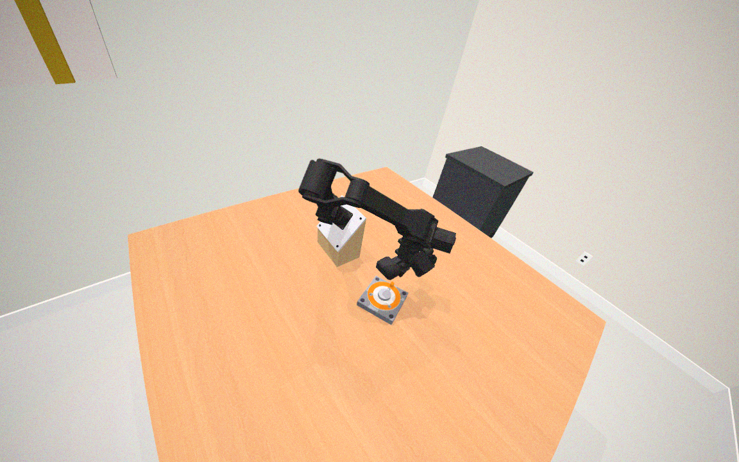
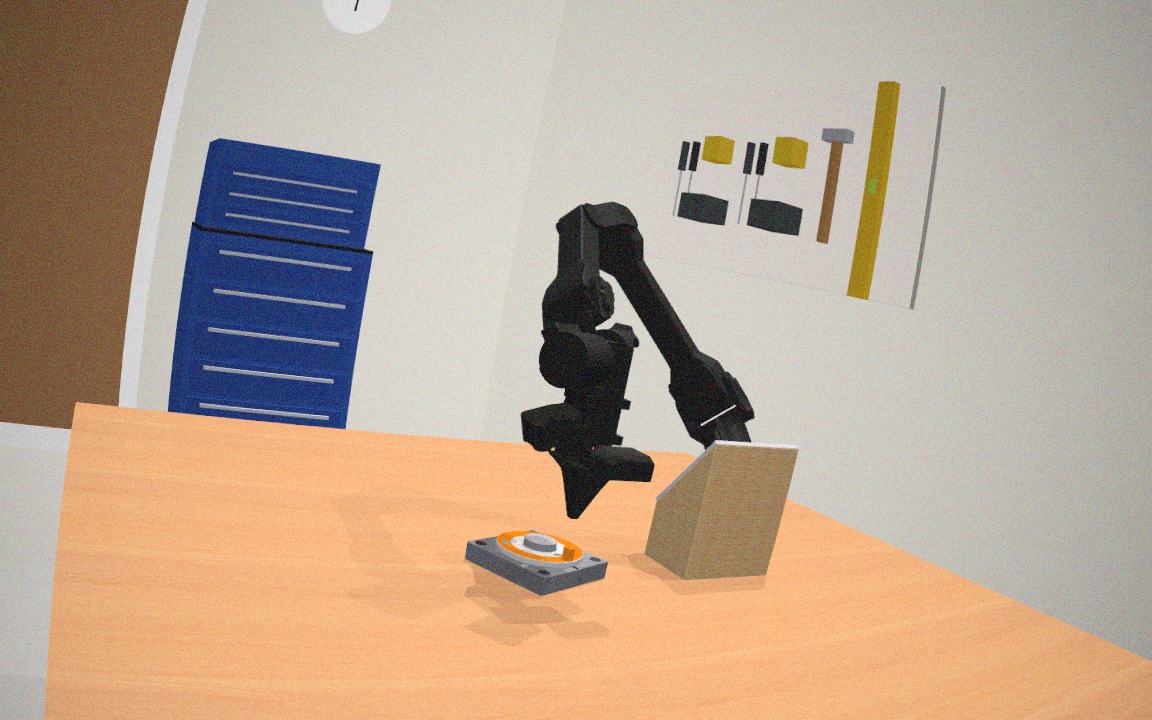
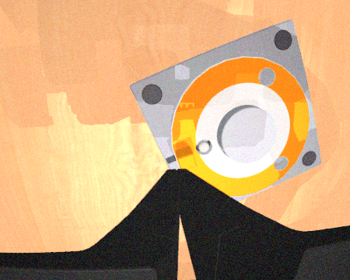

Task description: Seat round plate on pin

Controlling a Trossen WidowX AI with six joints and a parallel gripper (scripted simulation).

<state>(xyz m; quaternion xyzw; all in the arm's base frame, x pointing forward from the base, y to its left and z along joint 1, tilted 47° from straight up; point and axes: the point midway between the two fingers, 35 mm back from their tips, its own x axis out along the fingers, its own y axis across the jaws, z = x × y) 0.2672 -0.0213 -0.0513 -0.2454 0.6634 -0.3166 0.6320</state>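
Observation:
The orange and white round plate (image 1: 380, 306) (image 2: 508, 542) (image 3: 222, 78) sits around the grey post (image 1: 384, 294) (image 2: 540, 542) (image 3: 245, 134) on the grey base (image 2: 504, 569) (image 3: 167, 91). It looks level; no tilt shows. The orange tab (image 1: 391, 284) (image 2: 568, 554) (image 3: 183, 148) points near a short dark line on the base. In the wrist view, the pale round pin (image 3: 204, 146) shows inside the hole beside the tab, with a thin ring around it. My gripper (image 2: 573, 516) (image 3: 176, 178) is shut and empty. Its tips hang above the plate's tab side, apart from the plate.
A wooden block with a white sloping top (image 1: 348, 253) (image 2: 735, 514) stands beside the base, under my arm's mount. The base has dark round corner holes. A dark cabinet (image 1: 469, 192) stands beyond the table edge, and a blue drawer cabinet (image 2: 271, 308) stands behind the table.

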